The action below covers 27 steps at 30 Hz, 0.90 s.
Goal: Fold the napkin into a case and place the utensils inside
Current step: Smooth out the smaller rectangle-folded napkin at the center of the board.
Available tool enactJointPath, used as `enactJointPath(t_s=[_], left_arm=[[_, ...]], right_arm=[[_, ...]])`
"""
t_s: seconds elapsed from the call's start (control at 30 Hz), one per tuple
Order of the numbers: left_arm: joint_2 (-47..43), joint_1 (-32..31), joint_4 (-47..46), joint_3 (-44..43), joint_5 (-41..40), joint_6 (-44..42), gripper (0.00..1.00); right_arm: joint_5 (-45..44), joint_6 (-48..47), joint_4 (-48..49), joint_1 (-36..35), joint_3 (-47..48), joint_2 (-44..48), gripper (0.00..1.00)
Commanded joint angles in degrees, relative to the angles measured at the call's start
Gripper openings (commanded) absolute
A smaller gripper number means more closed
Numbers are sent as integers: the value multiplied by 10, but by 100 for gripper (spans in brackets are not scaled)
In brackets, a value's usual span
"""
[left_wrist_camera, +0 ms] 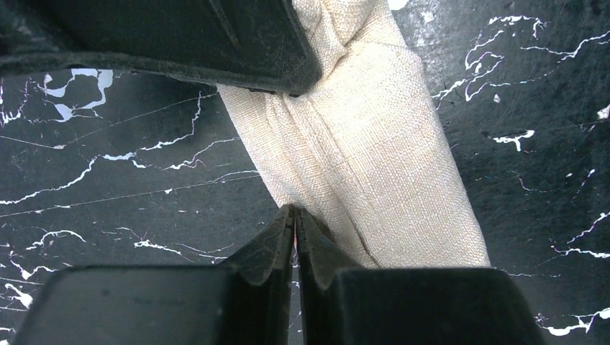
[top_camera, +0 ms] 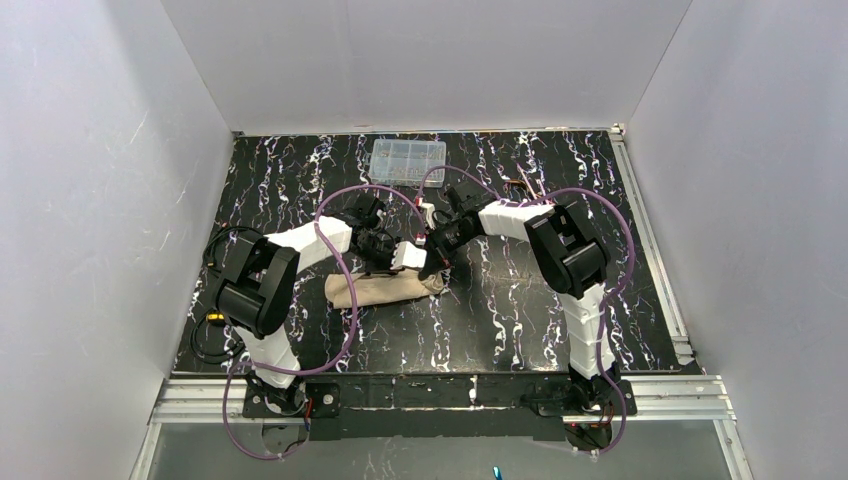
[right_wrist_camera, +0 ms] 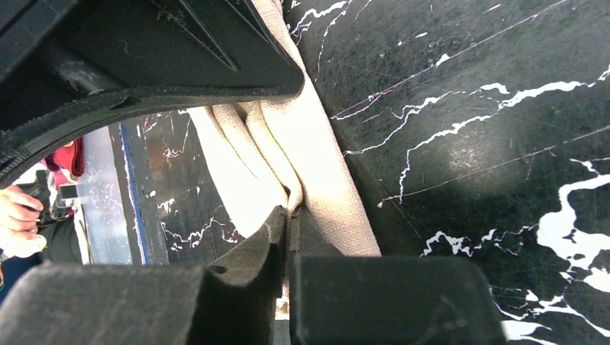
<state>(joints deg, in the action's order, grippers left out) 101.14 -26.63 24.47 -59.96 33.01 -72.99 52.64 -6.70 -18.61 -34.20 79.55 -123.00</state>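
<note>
Napkin [top_camera: 385, 290]: beige coarse-weave cloth, bunched into a long creased roll, mid-front on the black, white-veined desk [top_camera: 520, 320]. L pincer [left_wrist_camera: 294, 215] pressed together on its edge, creases running to the tips. R pincer [right_wrist_camera: 289, 215] nips a thick fold. Cloth ends cut off in both wrist views. Clear plastic compartment box [top_camera: 407, 160] at back, contents too small to tell.

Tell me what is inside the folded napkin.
Only layered folds of the napkin show at its end, where the right gripper pinches it. No utensil sticks out. The cloth covers its own inside, so anything within cannot be seen.
</note>
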Motion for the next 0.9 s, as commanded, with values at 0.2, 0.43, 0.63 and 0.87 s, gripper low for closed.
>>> enactJointPath(t_s=[0.2, 0.43, 0.63, 0.87], left_arm=[[-20, -7, 29, -6, 24, -15, 4], [-17, -7, 30, -7, 22, -15, 4], [-19, -7, 30, -4, 21, -20, 4], [-14, -8, 33, -7, 20, -23, 4]], right_arm=[[6, -2, 5, -8, 41, 10, 8], [10, -5, 4, -9, 39, 26, 9], [14, -21, -16, 4, 47, 9, 8], [8, -23, -18, 5, 53, 34, 9]])
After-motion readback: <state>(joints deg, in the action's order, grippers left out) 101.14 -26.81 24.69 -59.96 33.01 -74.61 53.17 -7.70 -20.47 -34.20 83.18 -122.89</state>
